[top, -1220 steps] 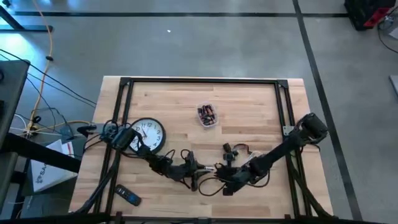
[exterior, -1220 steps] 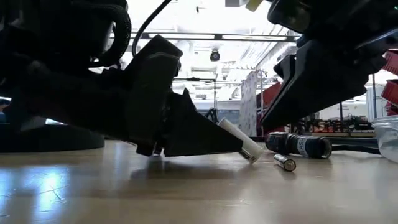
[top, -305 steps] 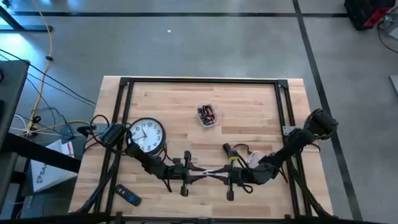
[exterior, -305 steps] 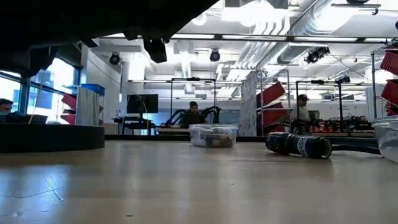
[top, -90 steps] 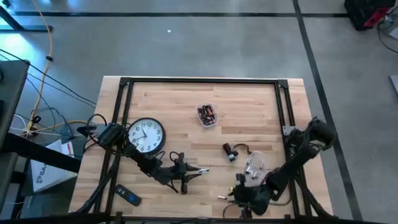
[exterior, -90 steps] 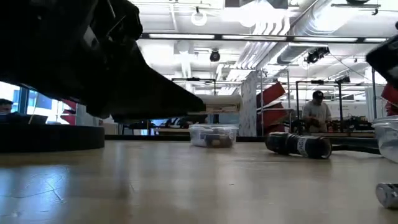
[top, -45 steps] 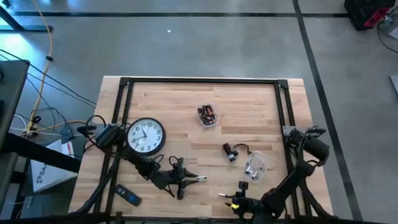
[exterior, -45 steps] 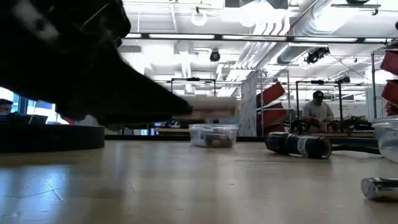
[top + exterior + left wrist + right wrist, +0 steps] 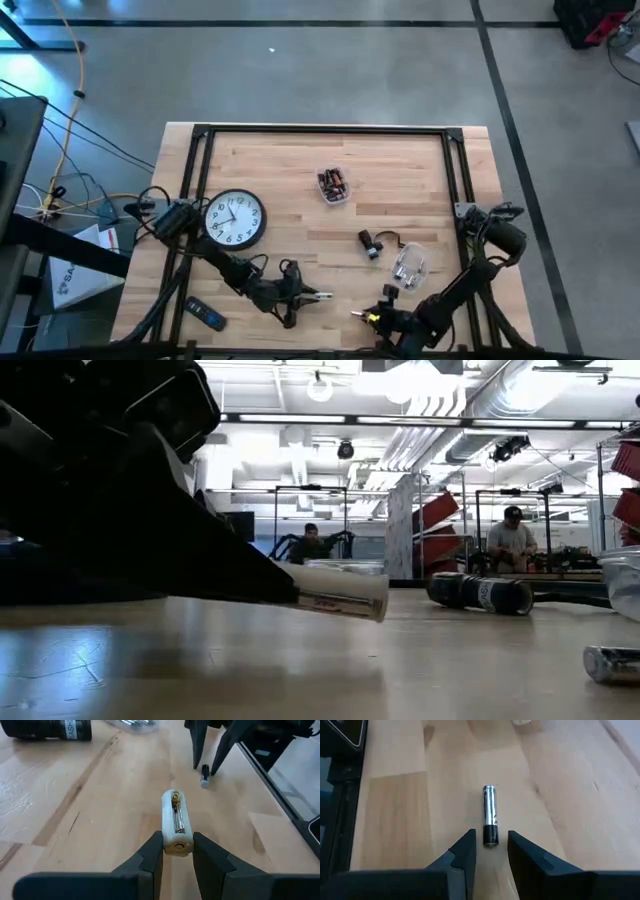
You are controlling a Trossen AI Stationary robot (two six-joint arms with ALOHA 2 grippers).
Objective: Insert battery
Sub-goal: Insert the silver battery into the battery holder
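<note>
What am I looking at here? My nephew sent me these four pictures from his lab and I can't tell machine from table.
Two dark robot arms work at a wooden table. One picture looks straight down from above, one looks level across the tabletop, and two come from cameras on the arms' wrists.

The left pincer is shut on a white battery holder, a small case with an open slot. The right pincer is open, its fingers on either side of a loose battery lying on the wood.

Also on the table: a wall clock, a clear tub of batteries, a small black flashlight and a clear tub of silver batteries. The people sit in the room behind.
</note>
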